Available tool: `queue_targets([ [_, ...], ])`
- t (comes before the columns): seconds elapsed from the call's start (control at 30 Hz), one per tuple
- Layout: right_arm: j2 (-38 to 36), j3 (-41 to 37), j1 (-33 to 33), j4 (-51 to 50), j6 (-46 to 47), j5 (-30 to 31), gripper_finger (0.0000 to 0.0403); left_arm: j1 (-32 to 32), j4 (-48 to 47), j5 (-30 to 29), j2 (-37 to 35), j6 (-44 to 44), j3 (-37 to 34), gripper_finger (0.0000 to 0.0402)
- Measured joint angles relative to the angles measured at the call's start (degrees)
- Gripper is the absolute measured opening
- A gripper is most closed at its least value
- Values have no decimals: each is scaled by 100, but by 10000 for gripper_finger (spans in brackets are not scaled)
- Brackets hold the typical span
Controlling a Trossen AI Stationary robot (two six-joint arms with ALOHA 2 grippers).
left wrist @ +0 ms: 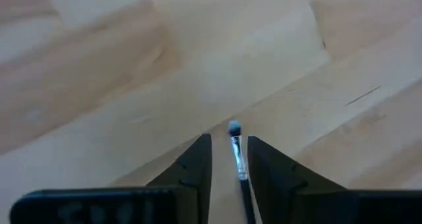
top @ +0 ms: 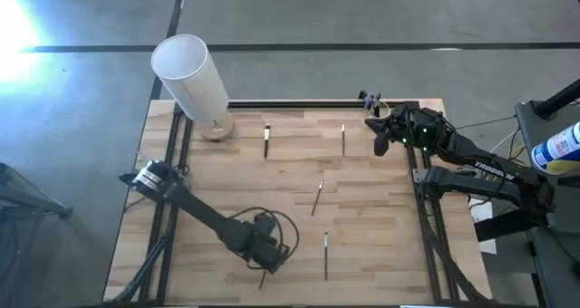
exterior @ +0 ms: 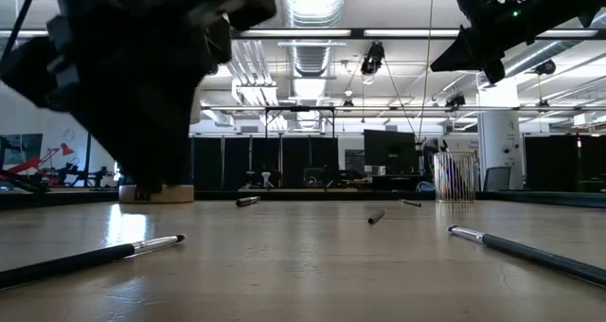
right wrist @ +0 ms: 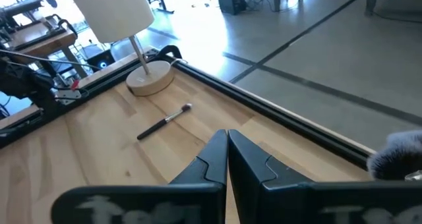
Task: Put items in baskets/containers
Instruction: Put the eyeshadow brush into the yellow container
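Note:
The items are thin brush-like sticks with dark ends, lying flat on the wooden table. My left gripper (top: pixel 268 256) hovers near the near edge, open and pointing down. Its fingers straddle one stick (left wrist: pixel 239 159), whose bristle tip (left wrist: pixel 234 127) pokes out ahead of them. Other sticks (top: pixel 267 141) (top: pixel 343 138) (top: pixel 317 197) (top: pixel 326 254) lie loose. The small clear cup (exterior: pixel 455 176) stands at the far right corner with several sticks upright in it. My right gripper (right wrist: pixel 227 141) is shut and empty, raised beside the cup. My left gripper comes from above with one finger on each side of the stick's shaft, just behind the bristle tip. The stick lies along the gap, close to one finger (left wrist: pixel 264 168). I cannot tell whether that finger touches it.
A tall white cylinder lamp (top: pixel 190 72) on a round wooden base (top: pixel 217 128) stands at the far left corner. A black rail (right wrist: pixel 264 105) runs along the far edge. Open tabletop lies between the loose sticks in the middle.

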Motion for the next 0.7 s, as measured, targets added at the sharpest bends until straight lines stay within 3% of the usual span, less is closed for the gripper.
queue_targets([
  [0.3, -9, 0, 8, -22, 155, -224, 8, -4, 84, 207, 629, -279, 214, 92],
  [0.7, -52, 0, 175, -30, 198, -333, 8, 2, 74, 251, 580, -67, 390, 78],
])
